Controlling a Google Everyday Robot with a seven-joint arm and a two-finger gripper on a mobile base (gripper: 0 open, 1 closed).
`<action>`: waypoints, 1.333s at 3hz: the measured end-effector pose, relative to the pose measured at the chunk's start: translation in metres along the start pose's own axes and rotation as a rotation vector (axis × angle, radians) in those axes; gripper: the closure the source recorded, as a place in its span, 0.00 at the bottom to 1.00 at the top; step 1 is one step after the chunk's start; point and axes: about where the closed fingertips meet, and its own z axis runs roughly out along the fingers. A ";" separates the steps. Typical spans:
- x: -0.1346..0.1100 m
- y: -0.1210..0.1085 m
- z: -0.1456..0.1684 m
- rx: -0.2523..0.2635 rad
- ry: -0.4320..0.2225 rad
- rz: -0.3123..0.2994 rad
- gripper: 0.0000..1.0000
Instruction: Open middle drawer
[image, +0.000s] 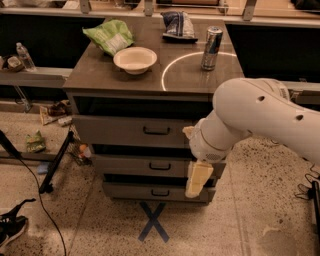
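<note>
The middle drawer (135, 165) is a grey-brown flat front with a small dark loop handle (160, 166). It sits between a taller top drawer (125, 131) and a narrower bottom drawer (145, 191). All three fronts look closed. My gripper (195, 186) is cream-coloured and hangs pointing down from the big white arm (260, 117). It is in front of the right end of the middle and bottom drawers, to the right of the middle handle and apart from it. The arm hides the drawers' right ends.
On the cabinet top stand a white bowl (135, 59), a green bag (109, 36), a blue bag (178, 24) and a can (212, 41). A blue tape X (153, 221) marks the floor in front. A black stand leg (55, 162) and litter lie at the left.
</note>
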 end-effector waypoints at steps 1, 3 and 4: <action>0.010 0.002 0.038 -0.036 -0.005 0.014 0.00; 0.056 0.003 0.143 -0.002 -0.023 0.030 0.00; 0.059 0.002 0.147 -0.001 -0.022 0.035 0.00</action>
